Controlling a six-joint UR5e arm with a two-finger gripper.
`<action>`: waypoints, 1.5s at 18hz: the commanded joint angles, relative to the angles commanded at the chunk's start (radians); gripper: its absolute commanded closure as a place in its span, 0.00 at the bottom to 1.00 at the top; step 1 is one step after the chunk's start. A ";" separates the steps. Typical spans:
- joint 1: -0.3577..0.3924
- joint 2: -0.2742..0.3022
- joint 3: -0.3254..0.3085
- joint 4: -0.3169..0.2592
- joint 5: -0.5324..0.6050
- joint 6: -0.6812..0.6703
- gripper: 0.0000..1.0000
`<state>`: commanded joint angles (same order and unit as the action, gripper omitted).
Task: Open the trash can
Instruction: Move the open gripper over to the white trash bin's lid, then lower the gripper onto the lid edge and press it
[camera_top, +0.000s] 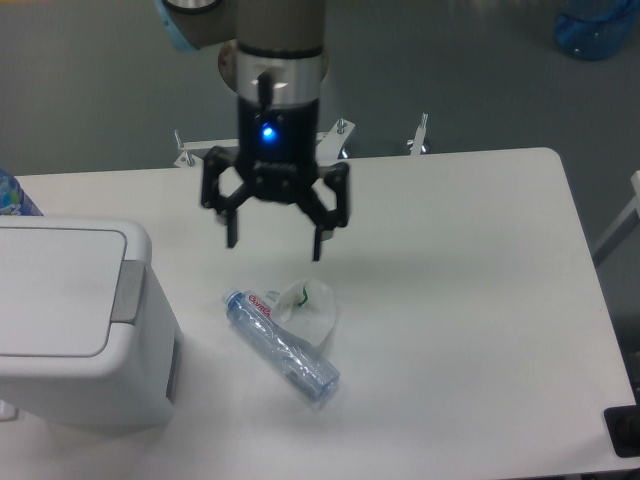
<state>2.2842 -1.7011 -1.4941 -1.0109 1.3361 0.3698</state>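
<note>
The trash can (75, 320) sits at the left edge of the white table (470, 330), its flat lid down and the grey push tab (127, 291) untouched; by this view the opening has yet to begin. The gripper (274, 243) hangs above the tabletop with its fingers spread wide, holding nothing and touching nothing, right of the bin and just behind a crushed clear bottle (282, 345) lying on the table
</note>
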 joint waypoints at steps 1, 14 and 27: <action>-0.009 -0.003 0.000 0.006 0.000 -0.014 0.00; -0.086 -0.058 0.000 0.084 0.000 -0.114 0.00; -0.101 -0.080 -0.003 0.084 0.003 -0.117 0.00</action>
<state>2.1829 -1.7809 -1.4972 -0.9265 1.3392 0.2531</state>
